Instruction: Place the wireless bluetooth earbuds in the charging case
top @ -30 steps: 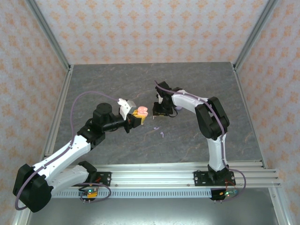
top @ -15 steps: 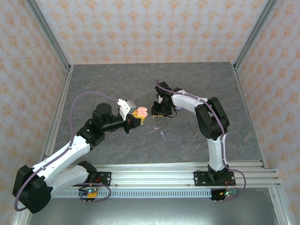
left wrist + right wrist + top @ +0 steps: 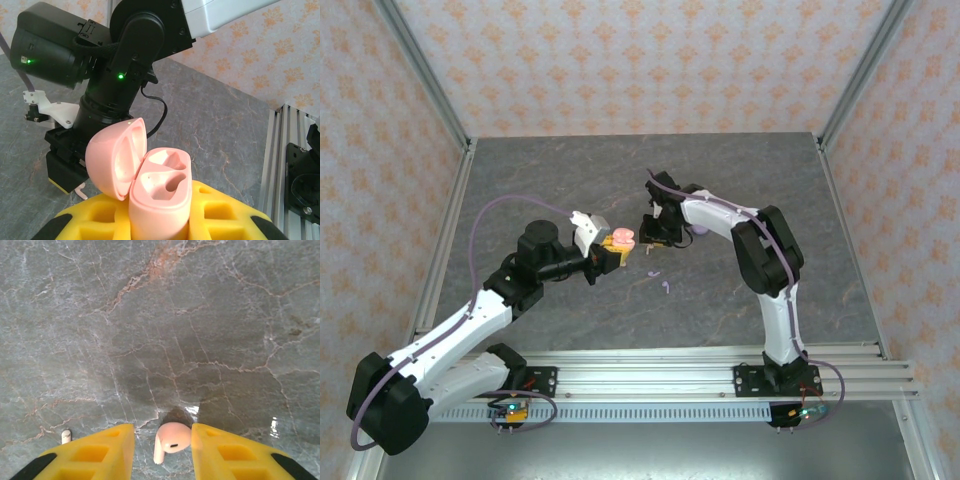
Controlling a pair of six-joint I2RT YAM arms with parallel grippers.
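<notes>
The right gripper has 1 pale pink earbud between its open yellow fingers, on the grey table. The left gripper clamps the pink charging case, its lid swung open, just beside it. Too slight a pinch may let the bud twist and miss its socket. The case's 2 sockets look empty. 2 lilac earbuds lie on the table.

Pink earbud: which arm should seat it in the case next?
Right. The right gripper is open around the pink earbud close to the open case, which the left gripper is busy holding.
</notes>
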